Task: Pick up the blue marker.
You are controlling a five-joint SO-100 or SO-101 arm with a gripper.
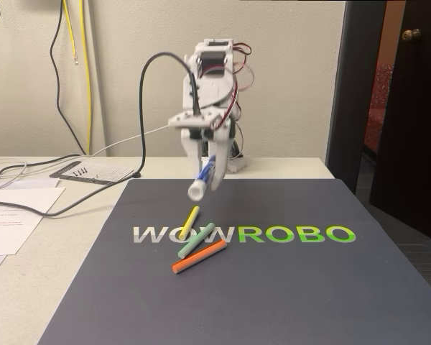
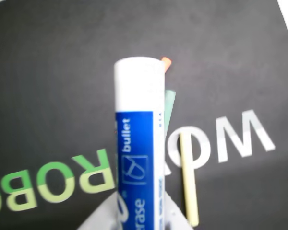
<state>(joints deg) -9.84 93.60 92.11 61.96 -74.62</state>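
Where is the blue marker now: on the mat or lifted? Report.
Lifted: the end effector holds the blue marker tilted above the mat.

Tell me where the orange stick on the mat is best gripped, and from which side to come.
Grip the orange stick at its upper-right half, coming down from above with the fingers across its width. It lies flat on the mat, and the green stick lies close beside its lower-left part, so the free end probably gives more room.

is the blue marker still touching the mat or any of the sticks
Apart. In the fixed view the blue marker hangs tilted in the gripper, with dark mat showing between its white end and the yellow stick below.
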